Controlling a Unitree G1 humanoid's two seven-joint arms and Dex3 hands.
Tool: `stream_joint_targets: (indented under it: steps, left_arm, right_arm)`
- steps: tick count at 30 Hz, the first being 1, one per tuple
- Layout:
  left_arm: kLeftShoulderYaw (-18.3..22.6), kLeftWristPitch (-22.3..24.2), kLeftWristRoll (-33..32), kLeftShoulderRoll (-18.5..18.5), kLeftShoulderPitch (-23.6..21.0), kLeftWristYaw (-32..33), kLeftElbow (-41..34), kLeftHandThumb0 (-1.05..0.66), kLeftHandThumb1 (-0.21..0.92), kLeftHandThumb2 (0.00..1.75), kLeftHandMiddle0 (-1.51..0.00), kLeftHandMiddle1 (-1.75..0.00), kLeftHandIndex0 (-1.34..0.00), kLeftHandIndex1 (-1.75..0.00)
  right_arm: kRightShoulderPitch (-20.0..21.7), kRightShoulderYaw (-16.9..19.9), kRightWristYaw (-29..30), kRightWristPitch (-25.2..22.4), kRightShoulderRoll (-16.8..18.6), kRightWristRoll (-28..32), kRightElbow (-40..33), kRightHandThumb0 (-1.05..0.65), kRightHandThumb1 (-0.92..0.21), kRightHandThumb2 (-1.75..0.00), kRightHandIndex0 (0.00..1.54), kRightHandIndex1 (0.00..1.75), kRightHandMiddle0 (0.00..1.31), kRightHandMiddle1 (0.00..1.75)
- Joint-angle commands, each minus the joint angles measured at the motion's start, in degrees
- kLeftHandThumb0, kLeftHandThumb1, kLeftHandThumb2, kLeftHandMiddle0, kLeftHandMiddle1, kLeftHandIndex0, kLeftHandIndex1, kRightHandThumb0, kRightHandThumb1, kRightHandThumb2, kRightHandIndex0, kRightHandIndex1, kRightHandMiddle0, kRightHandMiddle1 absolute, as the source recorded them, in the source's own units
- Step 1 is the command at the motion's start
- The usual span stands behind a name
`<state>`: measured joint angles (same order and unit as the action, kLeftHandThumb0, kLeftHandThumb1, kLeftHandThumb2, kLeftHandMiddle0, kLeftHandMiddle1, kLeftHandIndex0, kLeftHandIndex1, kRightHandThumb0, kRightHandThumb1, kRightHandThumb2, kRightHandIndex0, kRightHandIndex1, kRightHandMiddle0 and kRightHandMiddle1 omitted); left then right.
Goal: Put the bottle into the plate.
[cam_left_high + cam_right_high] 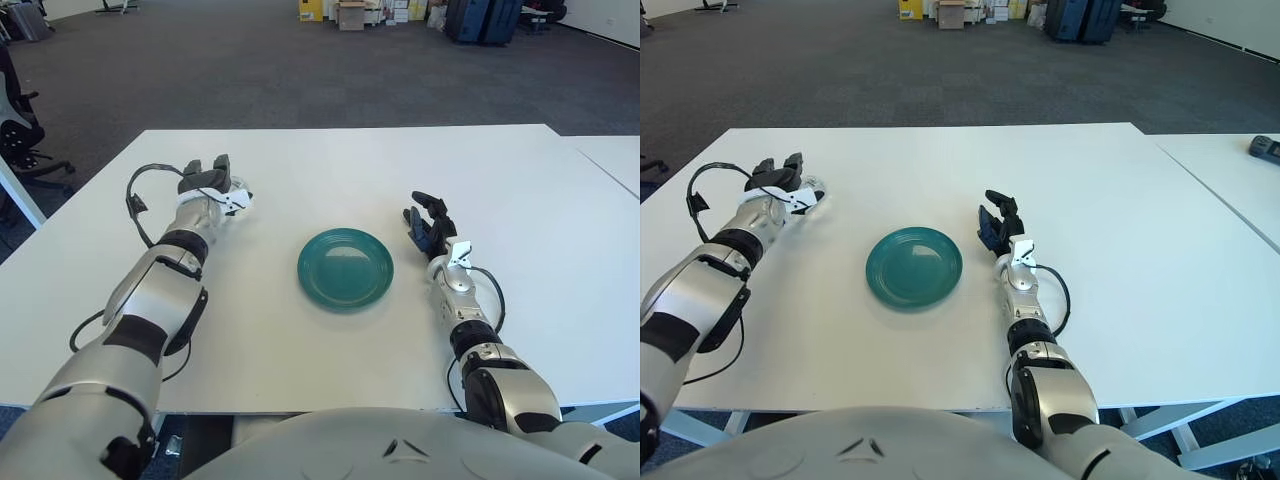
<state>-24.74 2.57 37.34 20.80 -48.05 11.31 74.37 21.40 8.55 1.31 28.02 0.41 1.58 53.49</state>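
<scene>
A: Bottle: we can pick it out in both views. Noted as located at the left hand.

B: Agreed. Left hand (205, 178) first. It shows toward the table's (500, 170) far-left corner. Its fingers (220, 164) are stretched forward and spread wide apart.

A: A black cable (133, 200) loops off its wrist on the outer side. We cannot tell whether the hand touches the tabletop.

B: Right hand (426, 222) shows just beside the plate's right rim, apart from it and pointing toward the far edge. A dark blue patch shows on its inner side. We cannot tell what that patch is, nor whether the hand is closed on anything.

A: Plate (344, 267) is teal and round, and it lies flat. It sits about midway between the table's left and right edges and closer to the near edge than the far one. We see nothing in it.

B: The left hand is well apart from the plate, up and to its left.
</scene>
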Motion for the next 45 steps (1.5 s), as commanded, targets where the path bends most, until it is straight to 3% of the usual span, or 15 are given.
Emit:
stream_joint_targets:
  steps: [1, 18, 25, 45]
  left_arm:
    - [0.7, 0.7, -1.0, 0.4, 0.0, -0.8, 0.4, -1.05, 0.92, 0.79, -0.02, -0.01, -0.04, -0.04]
    - [1.9, 1.4, -3.8, 0.3, 1.0, -3.0, 1.0, -1.05, 0.92, 0.77, -0.13, -0.04, -0.05, -0.07]
    - [1.5, 2.4, -3.6, -0.3, 1.9, -5.0, 1.3, -1.05, 0.92, 0.80, -0.20, -0.01, 0.00, -0.19]
    - [0.0, 3.0, -3.0, -0.7, 3.6, -6.7, 1.9, -1.05, 0.92, 0.84, -0.21, 0.00, 0.00, -0.20]
  right_arm:
    - [-1.0, 0.4, -0.3, -1.4, -0.5, 1.0, -0.3, -0.62, -0.92, -0.57, 0.56, 0.01, 0.13, 0.89]
    - [-2.0, 0.8, -1.2, -1.6, -0.4, 1.2, -2.1, -0.62, -0.92, -0.56, 0.55, 0.01, 0.14, 0.88]
    - [-2.5, 1.3, -2.3, -2.3, -0.2, 2.3, -3.3, -0.62, -0.92, -0.56, 0.56, 0.01, 0.16, 0.89]
    - [-4.0, 1.1, -2.6, -2.9, -0.3, 2.9, -6.1, -0.58, -0.92, -0.57, 0.56, 0.01, 0.17, 0.88]
